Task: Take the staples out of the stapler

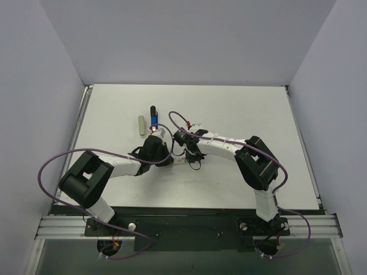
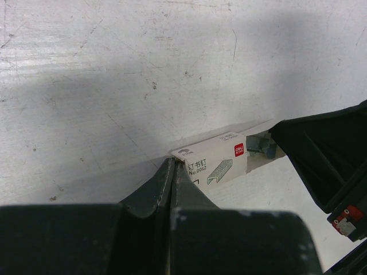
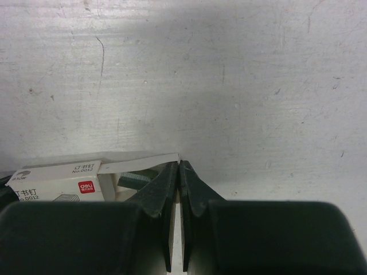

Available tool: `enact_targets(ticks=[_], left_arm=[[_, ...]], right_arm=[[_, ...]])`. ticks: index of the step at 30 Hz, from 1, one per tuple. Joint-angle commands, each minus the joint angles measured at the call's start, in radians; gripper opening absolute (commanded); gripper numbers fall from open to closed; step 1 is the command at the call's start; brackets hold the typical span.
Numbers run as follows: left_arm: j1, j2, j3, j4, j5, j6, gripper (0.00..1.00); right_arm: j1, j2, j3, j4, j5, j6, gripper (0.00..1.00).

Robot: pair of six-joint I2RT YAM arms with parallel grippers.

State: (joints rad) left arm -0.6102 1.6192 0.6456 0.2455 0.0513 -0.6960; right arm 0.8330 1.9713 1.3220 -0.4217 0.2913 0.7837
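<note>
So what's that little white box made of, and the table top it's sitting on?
The little box looks like thin white card with a matt printed face: sharp folded edges, a red logo and a staple drawing. The table top looks like hard white painted or laminated board, though I can't tell which. It has a dull sheen, fine scratches and dark nicks.

Left arm (image 1: 123, 166) and right arm (image 1: 221, 146): white links joined by boxy black joint housings; purple cables (image 1: 40, 173) loop from each black base (image 1: 109, 229); fingers (image 2: 152, 192) matte dark, wedge-shaped, scuffed pale at the edges.
</note>
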Motion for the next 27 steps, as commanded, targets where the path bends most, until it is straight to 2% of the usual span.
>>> enact_targets(ticks=[1, 19, 27], left_arm=[[-0.020, 0.025, 0.009, 0.000, 0.022, 0.018, 0.00], [-0.045, 0.018, 0.003, -0.008, 0.028, 0.015, 0.00], [-0.088, 0.015, -0.006, -0.006, 0.005, 0.004, 0.00]], right_arm=[[0.015, 0.026, 0.039, -0.038, 0.023, 0.006, 0.00], [0.023, 0.032, 0.031, 0.009, -0.007, 0.057, 0.00], [0.023, 0.020, 0.008, 0.021, -0.014, 0.078, 0.00]])
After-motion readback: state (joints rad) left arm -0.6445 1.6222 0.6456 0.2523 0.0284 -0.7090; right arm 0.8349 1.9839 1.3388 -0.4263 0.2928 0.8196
